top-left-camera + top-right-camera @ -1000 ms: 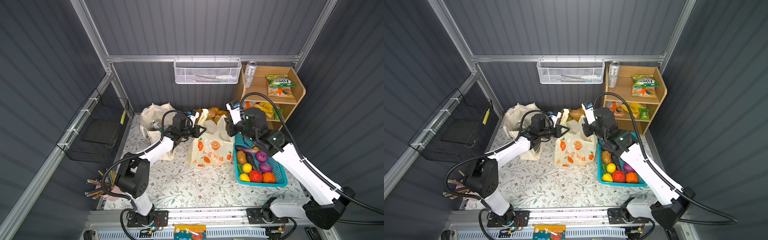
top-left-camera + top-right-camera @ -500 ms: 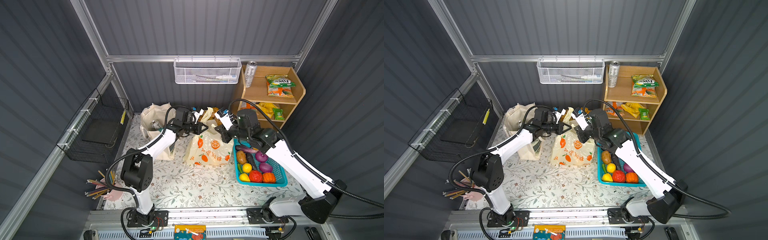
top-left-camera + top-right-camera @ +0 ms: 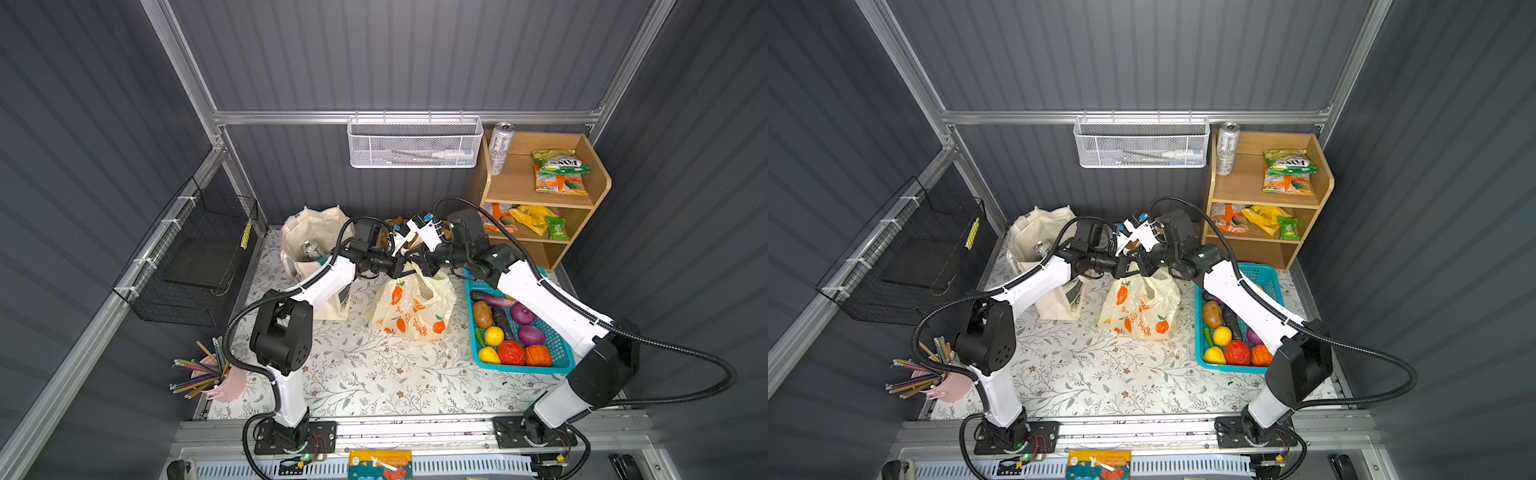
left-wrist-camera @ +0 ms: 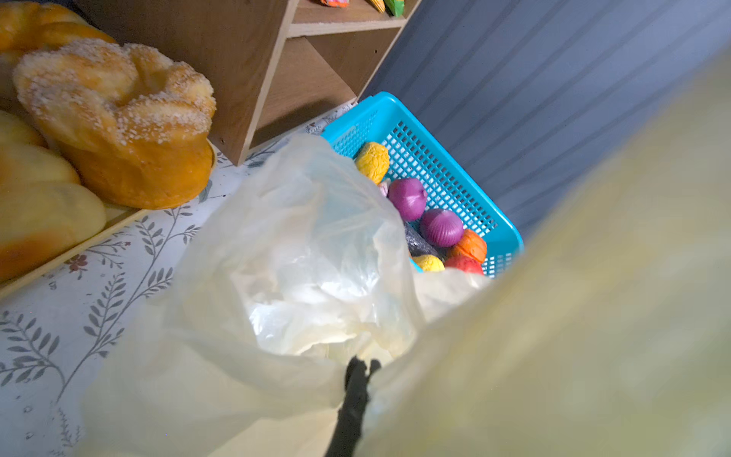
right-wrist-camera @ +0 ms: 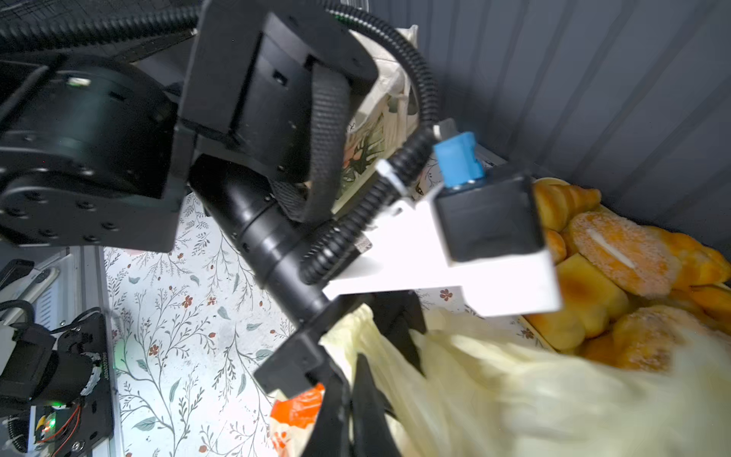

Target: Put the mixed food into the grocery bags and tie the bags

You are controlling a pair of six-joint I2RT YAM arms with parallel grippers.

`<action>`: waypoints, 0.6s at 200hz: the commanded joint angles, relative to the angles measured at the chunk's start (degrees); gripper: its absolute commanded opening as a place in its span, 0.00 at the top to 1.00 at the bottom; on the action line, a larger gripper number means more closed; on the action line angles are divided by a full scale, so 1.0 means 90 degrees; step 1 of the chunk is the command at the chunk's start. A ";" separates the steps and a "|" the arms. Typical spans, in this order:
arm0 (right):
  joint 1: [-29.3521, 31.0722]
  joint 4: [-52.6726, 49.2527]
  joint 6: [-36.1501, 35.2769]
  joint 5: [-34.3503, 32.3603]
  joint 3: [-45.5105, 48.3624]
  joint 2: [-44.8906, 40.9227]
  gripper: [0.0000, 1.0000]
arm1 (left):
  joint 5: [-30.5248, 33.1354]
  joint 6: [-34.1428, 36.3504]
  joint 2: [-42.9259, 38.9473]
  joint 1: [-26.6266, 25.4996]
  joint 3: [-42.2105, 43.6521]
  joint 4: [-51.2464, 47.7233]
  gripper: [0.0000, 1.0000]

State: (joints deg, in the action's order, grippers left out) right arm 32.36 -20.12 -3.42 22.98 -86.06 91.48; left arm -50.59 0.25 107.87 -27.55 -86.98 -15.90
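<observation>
The pale-yellow plastic grocery bag with orange fruit print stands mid-table, its top drawn up into a bunch. My left gripper and right gripper meet tip to tip above it, each shut on a handle of the plastic bag. The cream canvas tote stands open to the left with a can inside. Toy produce lies in the basket, bread on a tray behind, and a can and snack packets on the shelf.
The turquoise basket sits under my right arm. A wooden shelf fills the back right corner. A white wire basket hangs on the back wall, a black one on the left wall. A pink pencil cup stands front left.
Both grippers have moved inward until they meet over the plastic bag, pulling its handles together. The bag's top has narrowed into a bunch.
</observation>
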 commanded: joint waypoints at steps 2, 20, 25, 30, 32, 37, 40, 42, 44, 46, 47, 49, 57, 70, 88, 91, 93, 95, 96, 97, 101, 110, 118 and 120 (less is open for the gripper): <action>-0.0240 0.0291 0.0146 0.0233 0.0161 -0.0150 1.00 | -0.0577 0.0759 -0.0181 -0.0045 -0.0281 -0.0597 0.99; -0.0254 0.0265 0.0129 0.0315 0.0170 -0.0113 1.00 | -0.0824 0.1028 -0.0127 -0.0044 -0.0501 -0.0957 0.86; -0.0254 0.0263 0.0138 0.0327 0.0168 -0.0116 1.00 | -0.0865 0.1091 -0.0120 -0.0043 -0.0550 -0.1037 0.82; -0.0254 0.0263 0.0146 0.0335 0.0177 -0.0116 1.00 | -0.0882 0.1168 -0.0114 -0.0044 -0.0603 -0.1136 0.79; -0.0253 0.0268 0.0146 0.0329 0.0185 -0.0116 1.00 | -0.0890 0.1196 -0.0117 -0.0044 -0.0620 -0.1168 0.78; -0.0249 0.0269 0.0137 0.0319 0.0201 -0.0116 1.00 | -0.0926 0.1261 -0.0130 -0.0036 -0.0646 -0.1230 0.74; -0.0256 0.0271 0.0127 0.0309 0.0211 -0.0111 1.00 | -0.0954 0.1274 -0.0139 -0.0026 -0.0661 -0.1248 0.72; -0.0256 0.0272 0.0126 0.0306 0.0215 -0.0115 1.00 | -0.0972 0.1286 -0.0145 -0.0018 -0.0666 -0.1265 0.71; -0.0261 0.0272 0.0121 0.0293 0.0221 -0.0120 1.00 | -0.0991 0.1302 -0.0154 -0.0016 -0.0672 -0.1274 0.71; -0.0264 0.0273 0.0118 0.0282 0.0225 -0.0124 1.00 | -0.1012 0.1315 -0.0161 -0.0008 -0.0676 -0.1286 0.71; -0.0260 0.0273 0.0122 0.0280 0.0231 -0.0125 1.00 | -0.1016 0.1317 -0.0165 -0.0002 -0.0677 -0.1283 0.70; -0.0259 0.0273 0.0110 0.0264 0.0230 -0.0125 1.00 | -0.1048 0.1319 -0.0169 0.0008 -0.0677 -0.1293 0.70; -0.0258 0.0282 0.0099 0.0241 0.0263 -0.0138 1.00 | -0.1145 0.1335 -0.0211 0.0040 -0.0677 -0.1285 0.68; -0.0261 0.0282 0.0079 0.0261 0.0265 -0.0136 1.00 | -0.1252 0.1360 -0.0248 0.0053 -0.0710 -0.1287 0.64; -0.0263 0.0281 0.0097 0.0312 0.0266 -0.0113 1.00 | -0.1390 0.1409 -0.0256 0.0072 -0.0806 -0.1346 0.61; -0.0264 0.0277 0.0103 0.0317 0.0266 -0.0114 1.00 | -0.1414 0.1416 -0.0256 0.0081 -0.0818 -0.1351 0.60; -0.0260 0.0274 0.0101 0.0325 0.0266 -0.0115 1.00 | -0.1423 0.1415 -0.0257 0.0082 -0.0827 -0.1351 0.60; -0.0257 0.0273 0.0098 0.0327 0.0266 -0.0111 1.00 | -0.1441 0.1407 -0.0248 0.0090 -0.0832 -0.1342 0.60; -0.0256 0.0273 0.0102 0.0322 0.0266 -0.0108 1.00 | -0.1450 0.1402 -0.0243 0.0096 -0.0838 -0.1340 0.60; -0.0256 0.0273 0.0100 0.0325 0.0270 -0.0107 1.00 | -0.1455 0.1400 -0.0240 0.0104 -0.0841 -0.1339 0.59; -0.0261 0.0263 0.0097 0.0318 0.0274 -0.0098 1.00 | -0.1498 0.1384 -0.0242 0.0111 -0.0848 -0.1339 0.59; -0.0257 0.0255 0.0090 0.0317 0.0301 -0.0098 1.00 | -0.1600 0.1364 -0.0237 0.0131 -0.0860 -0.1303 0.58; -0.0262 0.0263 0.0099 0.0345 0.0314 -0.0106 1.00 | -0.1670 0.1307 -0.0245 0.0144 -0.0846 -0.1223 0.58; -0.0257 0.0263 0.0098 0.0354 0.0312 -0.0099 1.00 | -0.1697 0.1287 -0.0247 0.0149 -0.0839 -0.1197 0.58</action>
State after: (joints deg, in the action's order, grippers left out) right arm 29.93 -18.00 -2.59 24.86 -83.96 91.31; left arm -61.54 11.18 107.61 -26.85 -92.58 -26.15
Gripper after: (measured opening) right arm 0.041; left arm 0.420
